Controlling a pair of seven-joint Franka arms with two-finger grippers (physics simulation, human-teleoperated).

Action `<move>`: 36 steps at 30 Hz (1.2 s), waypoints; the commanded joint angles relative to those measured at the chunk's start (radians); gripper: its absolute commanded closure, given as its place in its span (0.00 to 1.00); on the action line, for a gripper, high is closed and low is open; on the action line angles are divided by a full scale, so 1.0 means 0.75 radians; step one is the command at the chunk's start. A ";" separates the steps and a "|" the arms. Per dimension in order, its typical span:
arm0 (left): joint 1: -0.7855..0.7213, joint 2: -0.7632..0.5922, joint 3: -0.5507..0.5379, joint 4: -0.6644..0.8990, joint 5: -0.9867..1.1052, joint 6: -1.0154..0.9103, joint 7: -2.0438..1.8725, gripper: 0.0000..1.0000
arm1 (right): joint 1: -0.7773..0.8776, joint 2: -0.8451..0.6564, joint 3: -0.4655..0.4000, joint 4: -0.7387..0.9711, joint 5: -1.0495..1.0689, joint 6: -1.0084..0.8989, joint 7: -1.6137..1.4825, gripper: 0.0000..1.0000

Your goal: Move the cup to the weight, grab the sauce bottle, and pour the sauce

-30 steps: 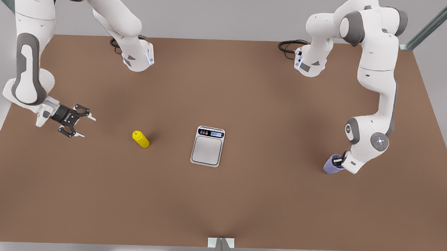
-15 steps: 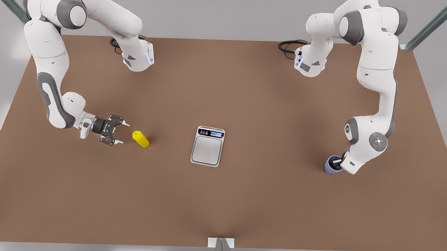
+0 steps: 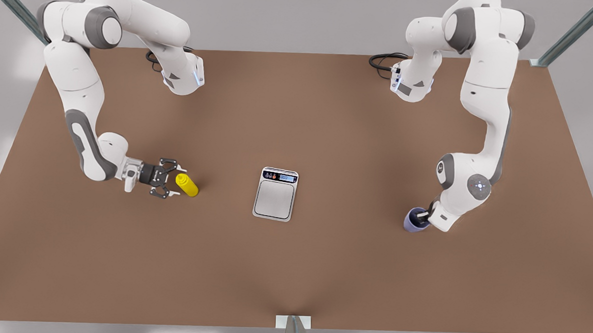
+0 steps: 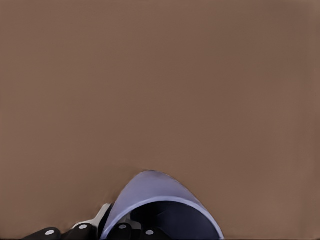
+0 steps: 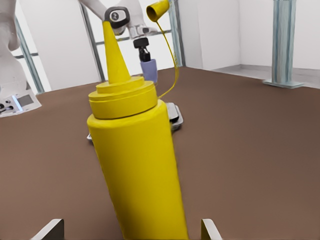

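Observation:
The yellow sauce bottle (image 3: pixel 187 185) stands on the brown table, on the front view's left. My right gripper (image 3: pixel 172 180) is open and low beside it, one fingertip on each side of its near end. In the right wrist view the sauce bottle (image 5: pixel 135 165) rises between my fingertips (image 5: pixel 50 230), nozzle up, with its small cap (image 5: pixel 158 10) hanging off on a thin tether. My left gripper (image 3: pixel 427 214) is shut on the rim of the lavender cup (image 3: pixel 414 220) on the front view's right. The cup (image 4: pixel 155 200) shows its dark inside. The weight (image 3: pixel 275 193) lies mid-table between them.
Both arm bases (image 3: pixel 183 76) (image 3: pixel 412 84) sit at the table's back edge with black cables. Metal frame posts (image 3: pixel 567 35) stand at the back corners and one (image 3: pixel 293 329) at the front edge. Bare brown table lies between the cup and the weight.
My right gripper has swept toward the sauce bottle and now brackets its end. My left gripper has carried the cup a short way toward the weight.

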 commanded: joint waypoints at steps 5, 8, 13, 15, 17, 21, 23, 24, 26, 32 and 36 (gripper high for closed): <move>-0.124 -0.001 -0.006 0.038 -0.022 0.000 -0.245 0.69 | 0.018 0.008 0.000 0.018 0.026 0.000 0.002 0.00; -0.155 0.005 -0.006 0.040 -0.020 0.010 -0.310 0.79 | 0.018 0.021 0.027 0.023 0.034 0.000 0.000 0.00; -0.155 0.005 -0.006 0.048 -0.020 0.006 -0.312 0.79 | 0.018 0.023 0.027 0.025 0.036 0.002 0.000 0.00; -0.155 0.001 -0.006 0.067 -0.020 -0.004 -0.332 0.79 | 0.018 0.027 0.029 0.025 0.042 0.000 0.002 0.00; -0.181 0.001 -0.006 0.087 -0.020 -0.008 -0.396 0.79 | 0.020 0.039 0.039 0.037 0.044 0.004 0.000 0.00; -0.237 0.011 -0.006 0.124 -0.020 -0.016 -0.482 0.79 | 0.045 0.049 0.039 0.047 0.069 0.004 -0.002 0.00; -0.261 0.011 -0.006 0.124 -0.020 -0.016 -0.508 0.79 | 0.045 0.049 0.037 0.047 0.069 0.002 -0.002 0.00; -0.281 0.015 -0.006 0.136 -0.020 -0.016 -0.541 0.79 | 0.045 0.049 0.037 0.047 0.069 0.002 -0.002 0.01; -0.320 0.021 -0.006 0.194 -0.020 -0.073 -0.621 0.79 | 0.045 0.053 0.037 0.049 0.069 0.002 -0.002 0.18; -0.404 0.058 -0.006 0.241 -0.018 -0.080 -0.764 0.79 | 0.045 0.055 0.037 0.049 0.069 0.004 0.002 0.34; -0.461 0.097 -0.006 0.310 -0.018 -0.084 -0.856 0.79 | 0.045 0.057 0.037 0.055 0.071 0.004 0.002 0.38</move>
